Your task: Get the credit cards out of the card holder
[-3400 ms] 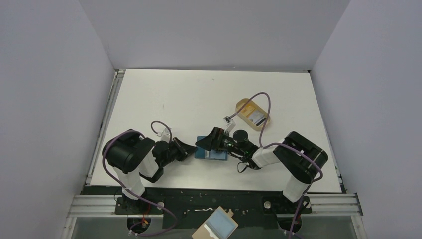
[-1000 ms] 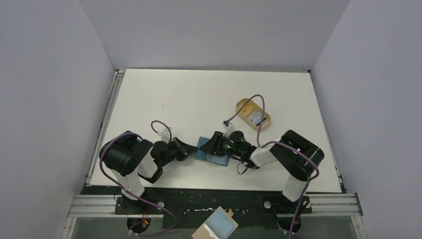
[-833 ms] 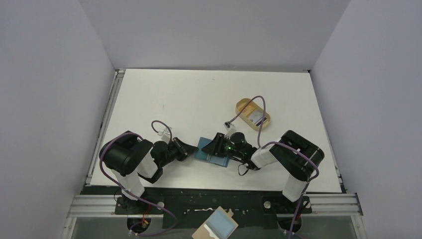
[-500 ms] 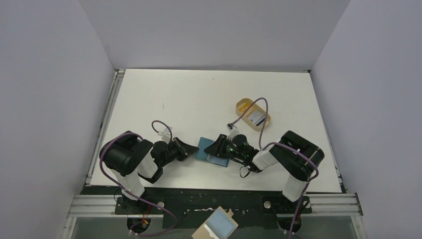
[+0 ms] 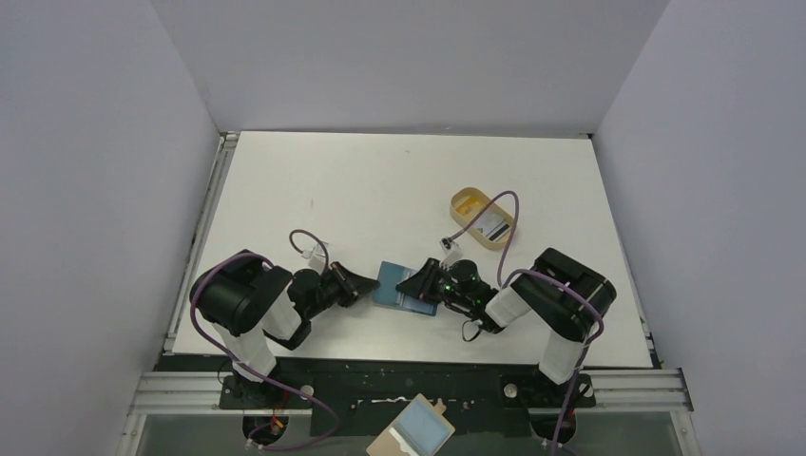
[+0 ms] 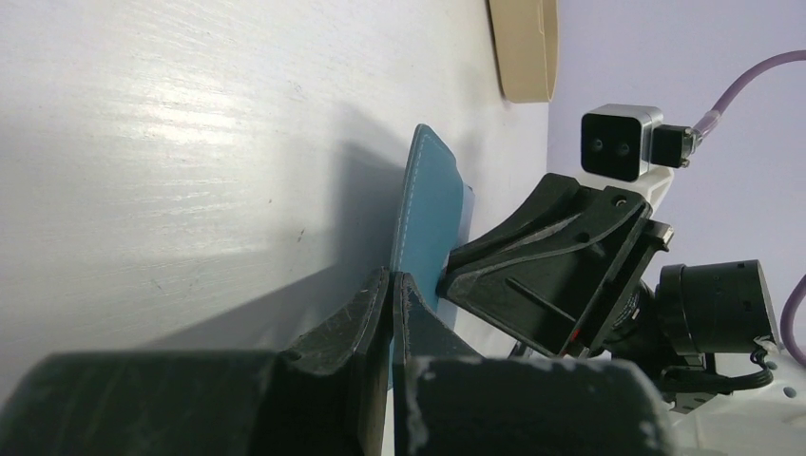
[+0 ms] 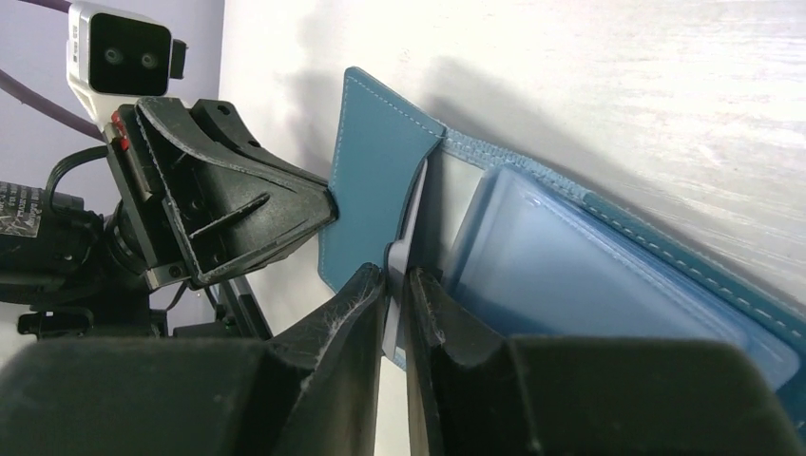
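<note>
The small teal-blue folding card holder (image 7: pixel 373 180) lies opened out on the white desk (image 5: pixel 380 180), right between the two arms, lighter blue pocket side up. The right tool (image 7: pixel 397 277) is down low over the fold. Its jaws are pinched nearly together on the edge of a thin pale grey-white plastic card (image 7: pixel 415 201) that pokes out of the slot beside the fold. Looks like a proper grip, but only a sliver of the card shows, so how far it's out of the pocket is hard to say.

The left tool (image 6: pixel 391 281) is clenched, tips pinching the outer edge of the holder's far flap. Pretty sure that's on purpose: it works as a clamp so the holder can't slide or fold up when the other arm tugs the card. A light wallet on a smooth desk would just come along for the ride otherwise.

Back right, well apart from all this, sits a tan oval tray (image 5: pixel 463 199) with a card with a dark stripe (image 5: pixel 489 225) already in it, so presumably that's where the cards go. Best guess for the step in hand is pulling this card free, then carrying it over there. The main risk is that thin edge slipping out of the jaws, or the holder lifting with it.
</note>
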Controlling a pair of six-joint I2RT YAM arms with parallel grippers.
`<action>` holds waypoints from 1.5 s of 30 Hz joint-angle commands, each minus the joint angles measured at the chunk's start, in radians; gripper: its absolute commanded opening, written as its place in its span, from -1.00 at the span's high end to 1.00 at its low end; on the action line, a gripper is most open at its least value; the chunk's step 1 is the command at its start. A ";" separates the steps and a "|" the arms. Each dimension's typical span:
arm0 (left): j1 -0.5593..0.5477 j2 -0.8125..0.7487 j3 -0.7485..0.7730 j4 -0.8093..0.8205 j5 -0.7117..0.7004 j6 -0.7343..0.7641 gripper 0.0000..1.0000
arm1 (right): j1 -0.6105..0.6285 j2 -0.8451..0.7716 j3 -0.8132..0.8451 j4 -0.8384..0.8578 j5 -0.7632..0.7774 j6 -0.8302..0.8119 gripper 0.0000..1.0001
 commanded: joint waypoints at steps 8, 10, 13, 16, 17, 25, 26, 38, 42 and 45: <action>0.001 0.002 0.007 0.070 0.006 0.019 1.00 | -0.021 0.009 -0.037 0.171 0.029 0.008 0.68; 0.001 0.002 0.007 0.070 0.005 0.020 1.00 | -0.023 0.007 -0.043 0.185 0.029 0.010 0.53; 0.001 0.003 0.007 0.070 0.007 0.019 1.00 | -0.028 0.009 -0.051 0.200 0.028 0.013 0.25; 0.001 0.002 0.009 0.070 0.009 0.019 1.00 | -0.032 0.019 -0.050 0.213 0.028 0.018 0.22; 0.001 0.004 0.010 0.070 0.010 0.019 1.00 | -0.032 0.023 -0.050 0.221 0.028 0.020 0.22; 0.001 0.003 0.011 0.070 0.012 0.021 1.00 | -0.032 0.081 -0.026 0.240 0.024 0.049 -0.05; 0.001 0.006 0.011 0.069 0.012 0.021 1.00 | -0.032 0.080 -0.026 0.230 0.025 0.050 -0.06; 0.000 0.202 0.029 0.069 -0.001 0.010 1.00 | -0.023 -0.020 0.041 -0.123 0.064 0.006 -0.04; -0.002 0.245 0.032 0.069 -0.010 0.015 1.00 | -0.010 -0.135 0.088 -0.394 0.120 -0.054 -0.04; -0.002 0.274 0.033 0.069 -0.018 0.012 1.00 | -0.004 -0.211 0.118 -0.567 0.168 -0.083 -0.05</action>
